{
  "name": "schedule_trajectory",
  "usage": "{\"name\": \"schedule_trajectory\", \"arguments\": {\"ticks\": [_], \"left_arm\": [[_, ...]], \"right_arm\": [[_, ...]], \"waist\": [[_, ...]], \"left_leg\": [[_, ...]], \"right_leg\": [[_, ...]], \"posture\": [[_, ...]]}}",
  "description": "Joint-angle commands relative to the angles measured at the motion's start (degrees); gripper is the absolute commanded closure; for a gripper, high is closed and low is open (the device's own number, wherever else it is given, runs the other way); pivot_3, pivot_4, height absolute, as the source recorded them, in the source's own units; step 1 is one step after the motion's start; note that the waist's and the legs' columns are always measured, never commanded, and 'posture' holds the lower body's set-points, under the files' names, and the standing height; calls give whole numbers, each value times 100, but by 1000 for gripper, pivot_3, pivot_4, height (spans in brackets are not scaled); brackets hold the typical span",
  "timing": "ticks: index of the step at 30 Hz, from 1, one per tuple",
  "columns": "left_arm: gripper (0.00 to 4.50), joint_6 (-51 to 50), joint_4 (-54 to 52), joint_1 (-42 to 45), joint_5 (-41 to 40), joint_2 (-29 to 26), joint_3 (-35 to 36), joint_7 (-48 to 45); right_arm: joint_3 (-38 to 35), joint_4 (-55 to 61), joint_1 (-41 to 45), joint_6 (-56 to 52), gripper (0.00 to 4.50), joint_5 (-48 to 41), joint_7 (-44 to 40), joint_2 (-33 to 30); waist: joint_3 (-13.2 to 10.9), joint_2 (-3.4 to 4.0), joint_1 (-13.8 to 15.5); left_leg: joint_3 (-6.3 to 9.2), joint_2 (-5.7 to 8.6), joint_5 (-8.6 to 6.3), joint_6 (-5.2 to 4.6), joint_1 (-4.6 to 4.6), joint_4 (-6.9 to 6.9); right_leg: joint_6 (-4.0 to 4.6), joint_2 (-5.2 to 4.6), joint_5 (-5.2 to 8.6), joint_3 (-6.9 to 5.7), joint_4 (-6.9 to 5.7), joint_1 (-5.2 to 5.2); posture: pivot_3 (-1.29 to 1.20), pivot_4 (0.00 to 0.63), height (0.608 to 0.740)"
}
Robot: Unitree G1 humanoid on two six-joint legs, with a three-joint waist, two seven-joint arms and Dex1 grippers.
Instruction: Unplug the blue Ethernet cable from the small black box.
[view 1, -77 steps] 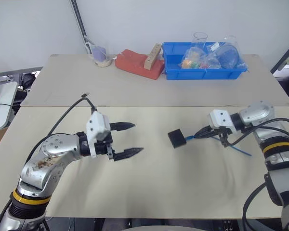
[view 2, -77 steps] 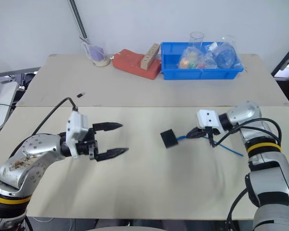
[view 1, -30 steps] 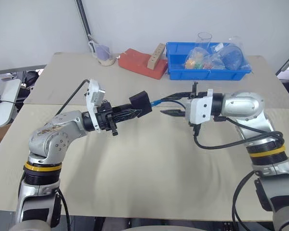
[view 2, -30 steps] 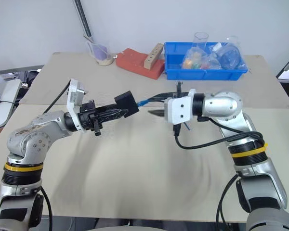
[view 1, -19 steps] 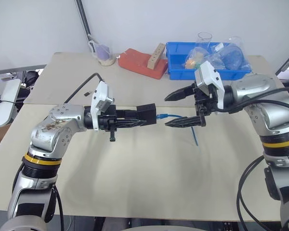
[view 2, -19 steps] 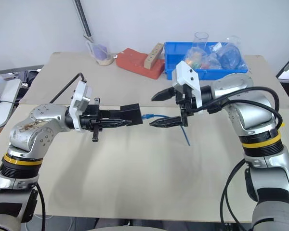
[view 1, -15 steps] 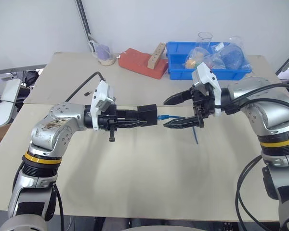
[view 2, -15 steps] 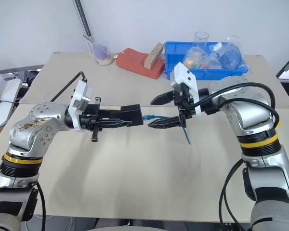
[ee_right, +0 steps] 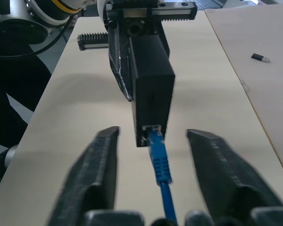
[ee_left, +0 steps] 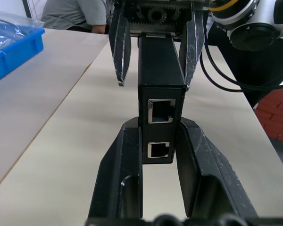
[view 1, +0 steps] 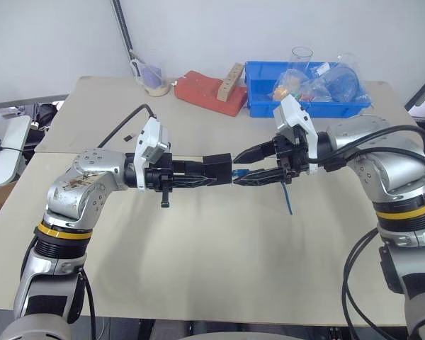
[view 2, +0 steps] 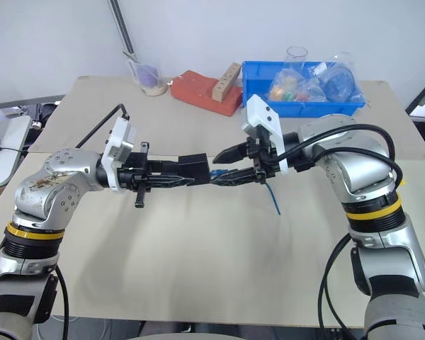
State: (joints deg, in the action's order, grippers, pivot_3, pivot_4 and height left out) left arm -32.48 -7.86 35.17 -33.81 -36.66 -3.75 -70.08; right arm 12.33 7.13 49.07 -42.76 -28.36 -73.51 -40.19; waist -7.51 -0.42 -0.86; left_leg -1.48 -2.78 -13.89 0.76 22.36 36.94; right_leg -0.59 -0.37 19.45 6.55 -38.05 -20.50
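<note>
The small black box is held in the air over the table, and my left gripper is shut on its sides. Two empty ports on its near face show in the left wrist view. The blue Ethernet cable is plugged into the far face of the box. From there the cable hangs down to the table. My right gripper is open, with one finger on each side of the plug and neither touching it. Its tips nearly reach the box.
At the back of the table stand a blue bin of bagged items, a red pad with a wooden block on it, and a cup. A tiny black item lies on the far table. A person sits behind.
My right gripper has rolled and shifted toward the box, and its jaws have narrowed around the plug. The left gripper has levelled the box and holds it in place.
</note>
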Motion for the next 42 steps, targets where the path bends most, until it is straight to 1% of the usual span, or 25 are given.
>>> {"name": "schedule_trajectory", "arguments": {"ticks": [1, 15, 26, 29, 31, 32, 33, 42], "left_arm": [[4019, 153, -13, 116, -1, 15, 53, -61], [4019, 174, -60, 96, 67, 12, 63, -131], [4019, 65, -122, 24, -17, 50, 97, -128], [4019, 80, -107, 38, -10, 63, 84, -141], [4019, 98, -96, 60, 5, 71, 70, -144], [4019, 113, -93, 59, 17, 68, 58, -156], [4019, 139, -98, 47, 36, 64, 47, -175], [4019, 260, -136, -30, 145, -19, -50, -373]], "right_arm": [[-96, 138, 30, 92, 2499, -35, 10, 12], [-33, -73, 17, 304, 2499, 106, -188, -33], [-46, -66, -7, 248, 2499, 70, -240, -37], [-37, -46, -38, 236, 3297, 64, -302, -82], [-31, -59, -56, 259, 4079, 87, -346, -107], [-31, -68, -55, 255, 4361, 87, -361, -111], [-31, -74, -52, 257, 4465, 92, -371, -111], [74, -76, -13, 298, 4465, 136, -645, -222]], "waist": [[0, 0, -4], [0, 0, -4], [0, 0, -3], [0, 0, -2], [0, 0, -1], [0, 0, -2], [0, 0, -3], [0, 0, -1]], "left_leg": [[0, 0, 0, 0, 0, 0], [-1, 0, 0, 0, 0, 0], [-1, -1, 0, 0, 0, 0], [-1, -1, 0, 0, 1, 0], [-1, -1, 0, 0, 0, 0], [0, -1, 0, 0, 1, 0], [0, -1, 0, 0, 0, 0], [0, 0, 0, 0, 0, -1]], "right_leg": [[0, 0, 0, 1, 0, 0], [0, 1, 0, 1, 0, -1], [0, 1, 0, 1, 0, -1], [0, 1, 0, 1, 0, -1], [0, 1, 0, 1, 1, -1], [0, 1, 0, 1, 1, -1], [0, 1, 0, 1, 0, -2], [0, 3, 0, 1, 1, -2]], "posture": [[0, 150, 740], [0, 150, 740], [0, 150, 740], [0, 150, 740], [0, 150, 740], [0, 150, 740], [0, 150, 740], [0, 150, 740]]}}
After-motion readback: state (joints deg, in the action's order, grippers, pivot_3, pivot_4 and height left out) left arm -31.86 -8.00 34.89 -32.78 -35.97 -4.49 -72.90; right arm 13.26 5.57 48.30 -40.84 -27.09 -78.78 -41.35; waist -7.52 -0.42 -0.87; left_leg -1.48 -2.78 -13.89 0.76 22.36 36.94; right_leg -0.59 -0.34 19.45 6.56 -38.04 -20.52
